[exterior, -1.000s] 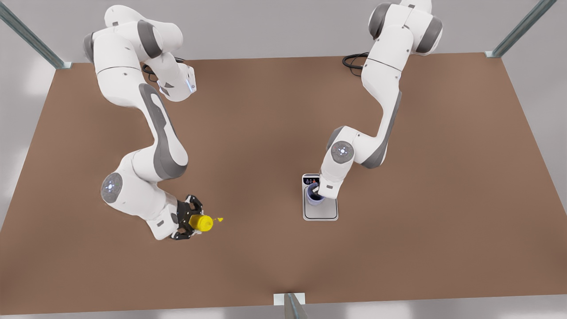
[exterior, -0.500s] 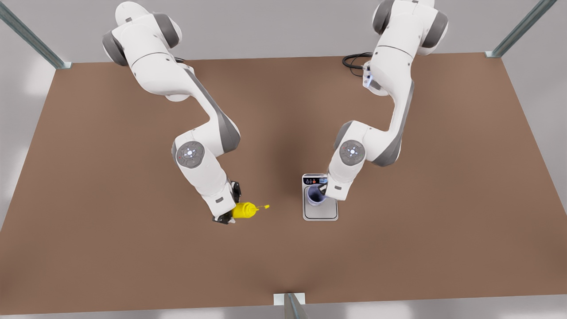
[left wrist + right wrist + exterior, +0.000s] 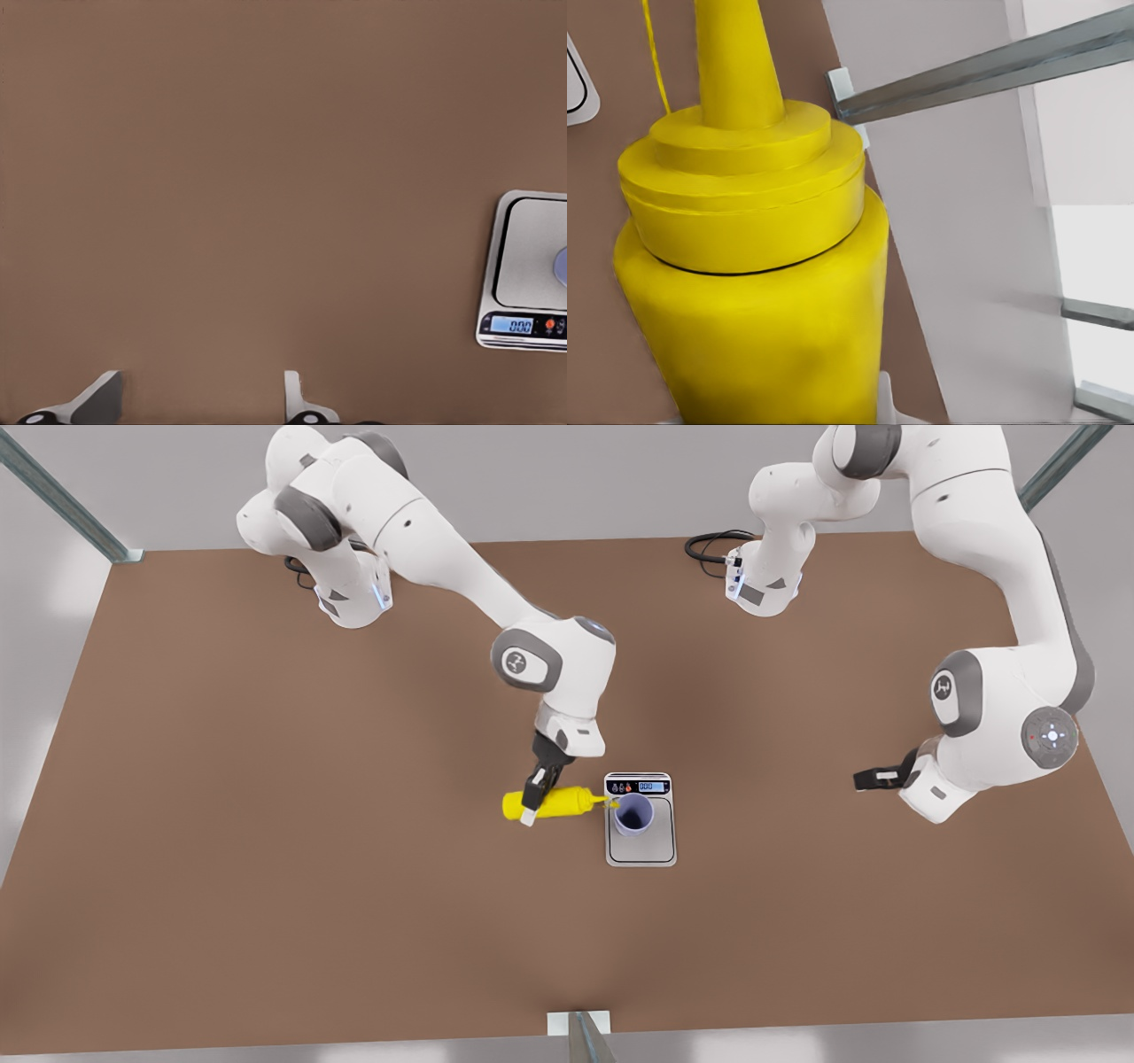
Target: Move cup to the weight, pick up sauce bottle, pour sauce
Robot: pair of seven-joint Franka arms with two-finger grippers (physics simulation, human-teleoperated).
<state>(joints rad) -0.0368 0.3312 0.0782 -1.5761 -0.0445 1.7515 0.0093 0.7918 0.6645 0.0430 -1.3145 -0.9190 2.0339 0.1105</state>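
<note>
The lavender-blue cup (image 3: 633, 815) stands upright on the weight (image 3: 640, 852), near its display end. The yellow sauce bottle (image 3: 556, 803) is held on its side just off the weight, towards the front view's left, with its nozzle reaching the cup's rim. My right gripper (image 3: 534, 797) is shut on the bottle's body; its wrist view has the bottle (image 3: 744, 292) very close. My left gripper (image 3: 873, 779) hangs far off at the front view's right, open and holding nothing. In the left wrist view its fingertips (image 3: 97, 398) stand apart over bare table, with the weight (image 3: 532, 266) off to the side.
The brown tabletop (image 3: 266, 921) spreads wide on all sides. Black cables (image 3: 709, 549) lie at the back edge by an arm's base. A metal bracket (image 3: 578, 1026) sits at the front edge and slanted frame posts (image 3: 62, 500) stand at the back corners.
My right gripper carried the bottle towards the front view's right, up to the weight, and tipped it flat with the nozzle at the cup. My left gripper let go of the cup and swung away.
</note>
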